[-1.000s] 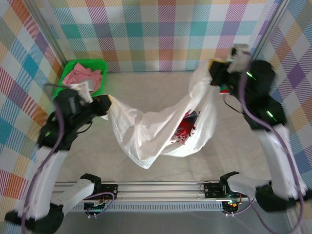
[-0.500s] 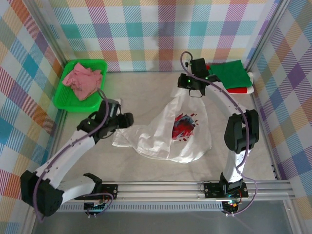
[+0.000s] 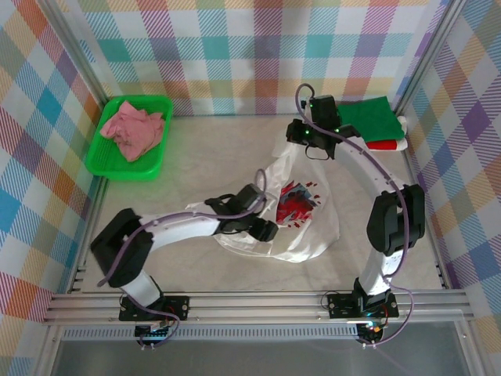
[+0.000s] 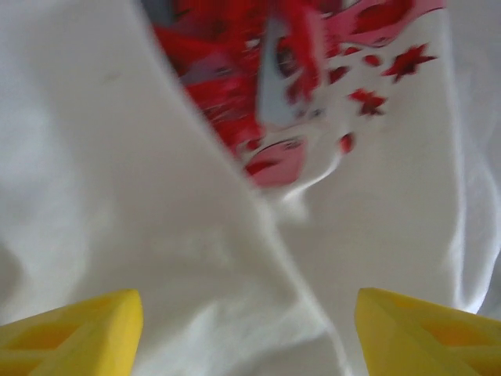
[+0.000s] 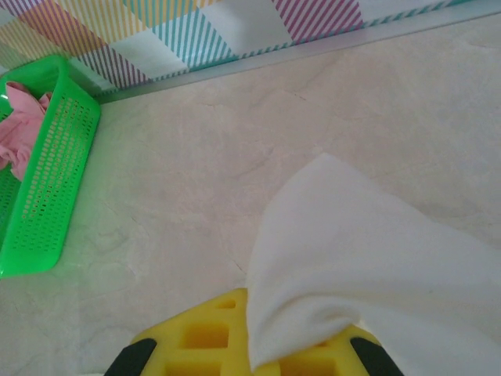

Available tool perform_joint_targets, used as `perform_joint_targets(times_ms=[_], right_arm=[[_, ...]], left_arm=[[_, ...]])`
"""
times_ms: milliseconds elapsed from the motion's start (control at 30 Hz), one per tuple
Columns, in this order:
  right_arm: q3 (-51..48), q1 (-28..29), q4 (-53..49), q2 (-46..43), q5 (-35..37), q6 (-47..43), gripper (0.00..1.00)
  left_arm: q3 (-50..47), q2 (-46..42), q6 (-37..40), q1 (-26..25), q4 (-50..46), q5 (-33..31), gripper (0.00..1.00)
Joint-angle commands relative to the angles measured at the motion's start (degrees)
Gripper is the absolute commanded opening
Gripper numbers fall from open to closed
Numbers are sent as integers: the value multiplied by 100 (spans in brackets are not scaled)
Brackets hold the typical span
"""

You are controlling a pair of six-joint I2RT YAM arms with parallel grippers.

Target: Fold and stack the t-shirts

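On table (image 3: 219,157), white shirt (image 3: 309,235) crumpled, print up. Over it, left tool (image 4: 246,309) spread wide, empty. At far edge, right tool (image 3: 300,139) pinches cloth.

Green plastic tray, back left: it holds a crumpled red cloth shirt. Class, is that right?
No. The crumpled cloth shirt in the green plastic tray is pink, not red; the top external view shows it, at back left.

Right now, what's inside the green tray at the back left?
A crumpled pink t-shirt lies inside the green tray, covering much of its floor. Whether anything lies beneath the cloth cannot be seen.
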Motion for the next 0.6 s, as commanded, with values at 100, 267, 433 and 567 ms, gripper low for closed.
perform_joint_targets(times_ms=[100,267,433,567], right_arm=[[-346,-31,319,-338,50,113,0],[-494,-24,387,-369,42,122,0],[-582,-31,492,-380,15,165,0],[-611,-34,490,-361,-2,157,0]], left_arm=[[186,364,-237,-699,-814,-782,72],[154,129,-614,-953,-1162,-986,67],[52,371,-785,-962,-1059,-977,63],[-26,456,-779,-955,-936,-1019,52]])
